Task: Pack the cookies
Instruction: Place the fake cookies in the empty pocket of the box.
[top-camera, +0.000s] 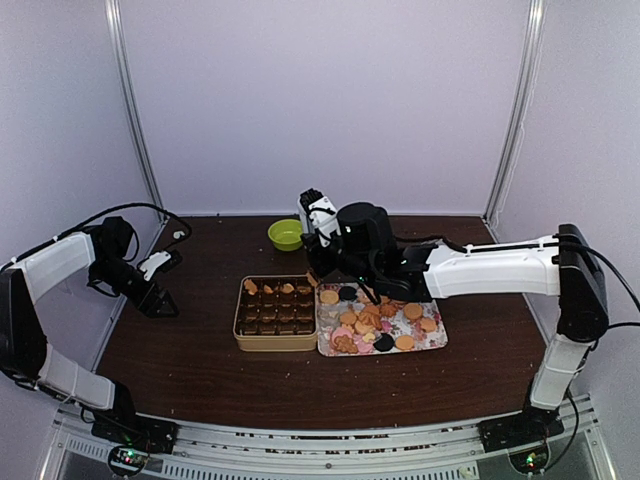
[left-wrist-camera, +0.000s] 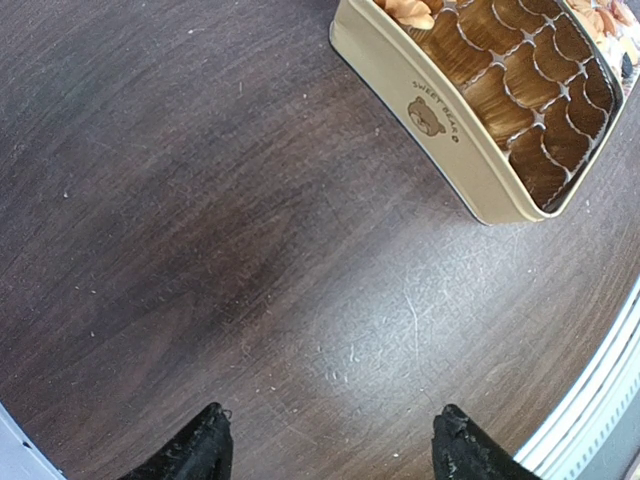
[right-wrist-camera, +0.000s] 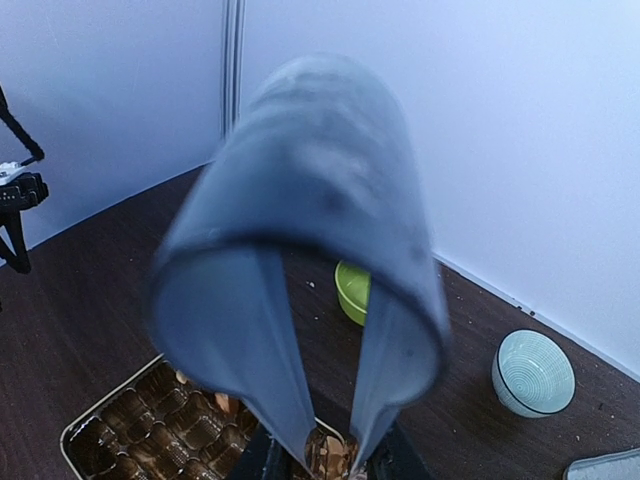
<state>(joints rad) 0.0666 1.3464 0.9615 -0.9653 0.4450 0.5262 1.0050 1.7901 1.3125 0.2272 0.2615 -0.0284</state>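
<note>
Several cookies (top-camera: 385, 322), tan, pink and dark, lie on a flowered tray (top-camera: 436, 342). Left of it stands a tan tin (top-camera: 240, 325) of brown paper cups, with a few cookies (top-camera: 275, 288) in its back row. My right gripper (top-camera: 318, 268) hovers over the tin's back right corner. In the right wrist view the right gripper (right-wrist-camera: 330, 462) is shut on blue tongs (right-wrist-camera: 300, 250), and a brown cookie (right-wrist-camera: 325, 452) sits between the tongs' tips. My left gripper (top-camera: 160, 300) is open and empty above bare table, left of the tin (left-wrist-camera: 450, 150); its fingertips (left-wrist-camera: 205, 448) stand wide apart.
A green bowl (top-camera: 285, 234) sits behind the tin, and a pale blue-green bowl (right-wrist-camera: 533, 372) shows further right in the right wrist view. White walls enclose the dark wooden table (top-camera: 200, 350) on three sides. A metal rail (top-camera: 320, 445) runs along the near edge.
</note>
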